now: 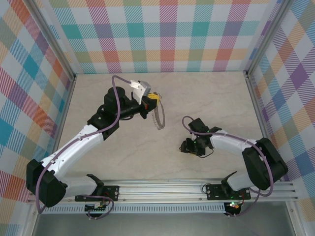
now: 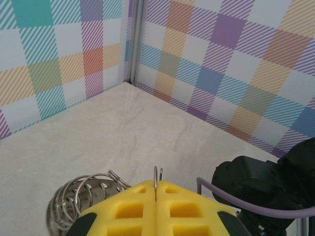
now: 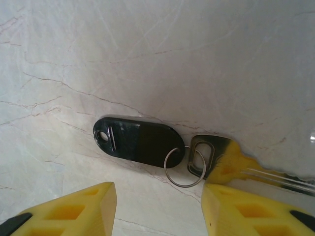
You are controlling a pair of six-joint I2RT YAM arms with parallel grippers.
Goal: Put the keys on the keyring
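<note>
Looking through the left wrist camera, I saw the left hand (image 2: 155, 191) with its two yellow fingers (image 2: 123, 212) pressed together, clamped on a thin upright strand of the keyring (image 2: 81, 199). This was a grey metal ring made of small wire loops, and the loops bunched up just to the left of the fingers. From overhead, that hand sat over the middle of the pale marbled desk (image 1: 216, 98). The ring hung from it in a scalloped curve toward the near edge, and I could not tell whether its lower end touched the surface.

The right hand (image 3: 158, 192) was low over the desk with its yellow fingers standing apart and nothing gripped between them. Just beyond the tips lay the key (image 3: 138, 142). Its black oblong plastic head was flat on the desk, and a small wire ring (image 3: 179, 168) linked it to a short silver metal blade. That blade ran off toward the finger on the right of that view, and I could not tell whether the two touched. Overhead, the right hand was apart from the left, nearer the arm bases and further right, so the key lay clear of the keyring.
</note>
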